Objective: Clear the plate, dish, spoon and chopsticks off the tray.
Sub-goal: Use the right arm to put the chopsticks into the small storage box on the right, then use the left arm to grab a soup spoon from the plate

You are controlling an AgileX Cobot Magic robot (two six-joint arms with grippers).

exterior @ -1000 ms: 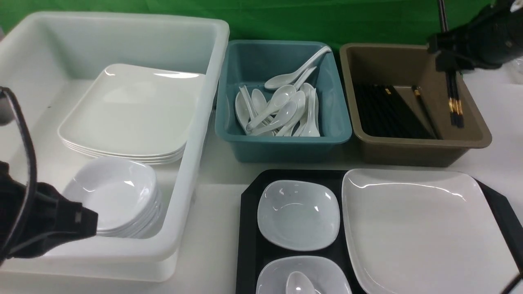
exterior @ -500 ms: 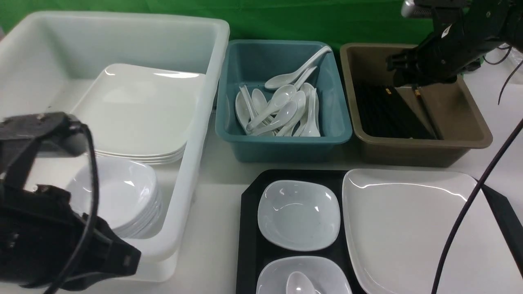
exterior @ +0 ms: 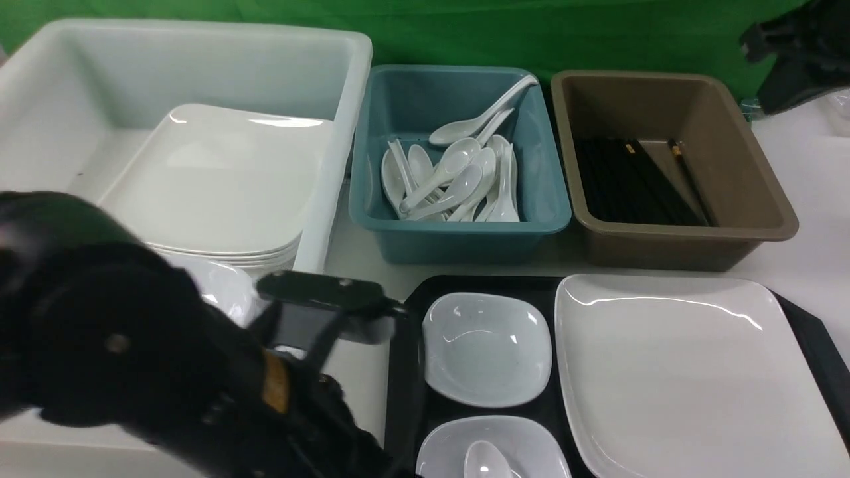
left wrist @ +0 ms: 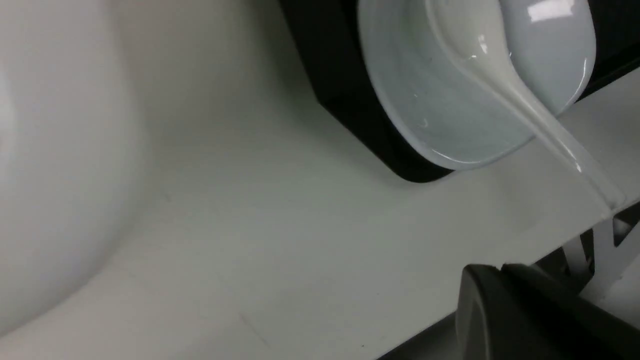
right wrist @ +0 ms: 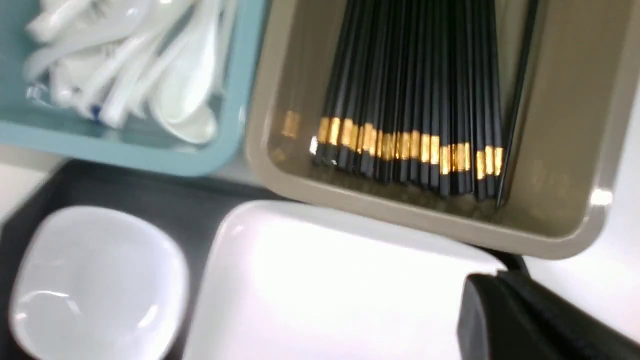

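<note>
On the black tray sit a large white plate on the right and two small white dishes on the left. The far dish is empty. The near dish holds the white spoon, whose handle sticks out over the rim in the left wrist view. Black chopsticks with gold bands lie in the brown tub. My left gripper is shut and empty, over the table beside the tray's near-left corner. My right gripper is shut and empty, high above the plate's far edge.
A white tub on the left holds stacked plates and dishes. A teal tub in the middle holds several spoons. My left arm fills the near left of the front view. My right arm is at the far right.
The chopsticks left my right gripper and now lie in the brown tub; that gripper shut and drew back up to the right. My left arm swung from the white tub toward the tray.
</note>
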